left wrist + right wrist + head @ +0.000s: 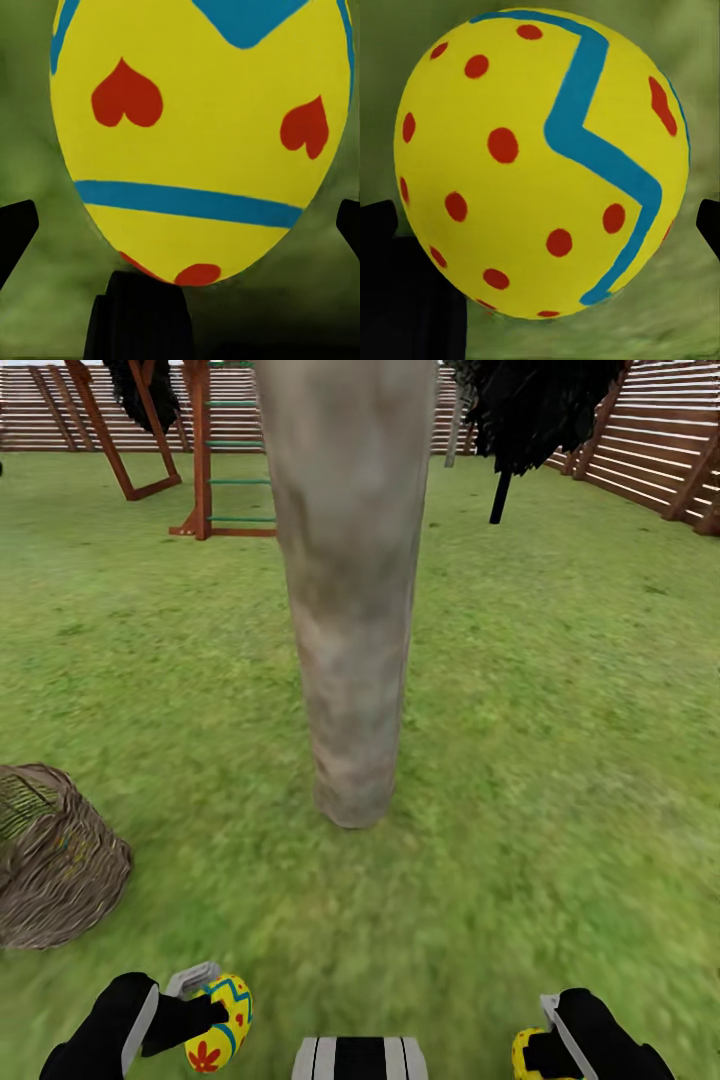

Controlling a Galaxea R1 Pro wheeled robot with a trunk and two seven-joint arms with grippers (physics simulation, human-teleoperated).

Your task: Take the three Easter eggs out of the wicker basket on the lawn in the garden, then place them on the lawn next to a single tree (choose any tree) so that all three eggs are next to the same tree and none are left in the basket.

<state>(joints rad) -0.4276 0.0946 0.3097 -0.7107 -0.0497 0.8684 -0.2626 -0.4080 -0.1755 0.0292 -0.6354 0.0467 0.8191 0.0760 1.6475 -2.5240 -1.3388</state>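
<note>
From the head camera I am looking at the trunk [345, 590] rising straight ahead out of the lawn [560, 740], pale, grey-brown and rough. The basket [55, 860] is sitting low to my left, well apart from the trunk, its brown open weave cut off by the frame edge, and I cannot tell whether anything is lying inside it. Far back, the slat fence [640, 440], a wooden playset [190, 450] and a small black tree [530, 410] are showing.

The left gripper [205, 1010] is holding the left egg [220, 1025] at the bottom of the frame. The left wrist camera is giving me its pattern: glossy yellow, blue bands, red hearts [199, 135], with blurred grass behind. The dark finger tips [15, 232] are peeking in at the sides, so the contact itself is hard to see, yet the egg is sitting clamped between them.

The right gripper [545, 1050] is gripping the right egg [525, 1055], mostly cut off in the head camera. The right wrist camera is showing it whole: round, yellow, red dots, one blue zigzag [540, 165].
</note>
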